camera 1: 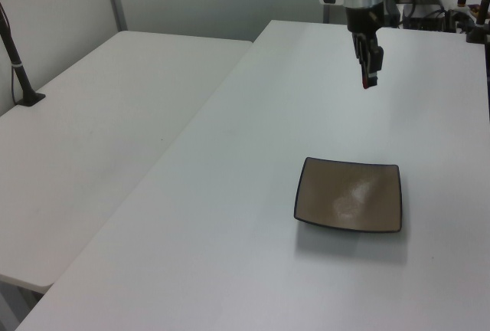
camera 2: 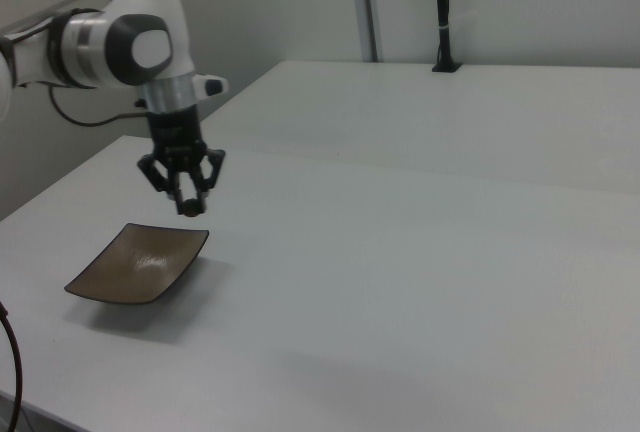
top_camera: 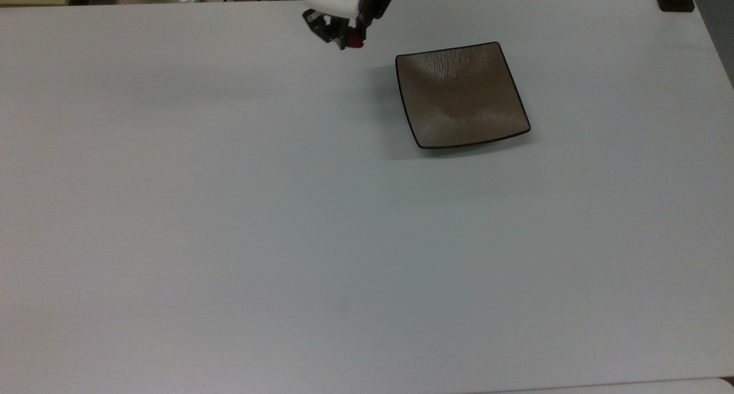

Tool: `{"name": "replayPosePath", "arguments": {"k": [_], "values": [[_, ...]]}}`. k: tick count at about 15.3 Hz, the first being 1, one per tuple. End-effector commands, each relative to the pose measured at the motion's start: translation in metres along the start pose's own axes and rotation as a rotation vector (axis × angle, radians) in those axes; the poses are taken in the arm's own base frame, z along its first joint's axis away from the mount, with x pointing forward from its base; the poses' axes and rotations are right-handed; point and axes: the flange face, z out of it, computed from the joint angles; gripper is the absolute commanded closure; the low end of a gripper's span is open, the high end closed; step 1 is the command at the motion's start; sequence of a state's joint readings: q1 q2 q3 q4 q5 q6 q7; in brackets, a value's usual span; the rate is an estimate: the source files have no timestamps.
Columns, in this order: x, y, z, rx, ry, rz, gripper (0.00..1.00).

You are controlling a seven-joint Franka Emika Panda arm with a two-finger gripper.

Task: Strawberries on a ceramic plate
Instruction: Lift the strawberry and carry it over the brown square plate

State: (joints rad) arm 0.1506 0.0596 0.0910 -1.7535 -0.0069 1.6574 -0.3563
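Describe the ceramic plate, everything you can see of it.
The ceramic plate is square, glossy brown-beige, with a thin dark rim and upturned, curved edges; light glints off its glaze. It sits flat on the white table with nothing on it, casting a soft shadow. Nothing touches it but the table. The gripper, shut on the strawberry, hangs in the air apart from it, off the plate's upper left corner in the top view.

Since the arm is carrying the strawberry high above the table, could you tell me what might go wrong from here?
1. The strawberry hangs in the gripper well above the white table; a slip could send it rolling away.
2. The ceramic plate has upturned, curved edges, so a release from this height might bounce the small strawberry out.
3. In the top view the gripper is to the plate's left, so releasing now would miss.
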Motion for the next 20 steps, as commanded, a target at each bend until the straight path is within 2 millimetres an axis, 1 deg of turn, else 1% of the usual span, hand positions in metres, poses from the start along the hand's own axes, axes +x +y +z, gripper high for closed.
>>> {"name": "replayPosePath", "arguments": {"k": [1,3,5,6,10,15,16,17,18,19,20], "values": [[0.01,-0.046,0.013,0.015,-0.046,0.004,0.8],[0.023,-0.068,0.027,0.016,-0.067,0.009,0.79],[0.034,-0.08,0.041,0.018,-0.084,0.022,0.79],[0.042,-0.091,0.051,0.021,-0.099,0.01,0.79],[0.07,-0.107,0.083,0.013,-0.028,0.085,0.79],[0.091,-0.121,0.111,0.017,0.006,0.093,0.77],[0.094,-0.124,0.118,0.009,0.007,0.102,0.72],[0.096,-0.126,0.121,0.007,0.014,0.109,0.67],[0.097,-0.125,0.122,0.008,0.019,0.114,0.61],[0.097,-0.125,0.122,0.007,0.019,0.114,0.5],[0.097,-0.126,0.123,0.008,0.015,0.112,0.36]]}}
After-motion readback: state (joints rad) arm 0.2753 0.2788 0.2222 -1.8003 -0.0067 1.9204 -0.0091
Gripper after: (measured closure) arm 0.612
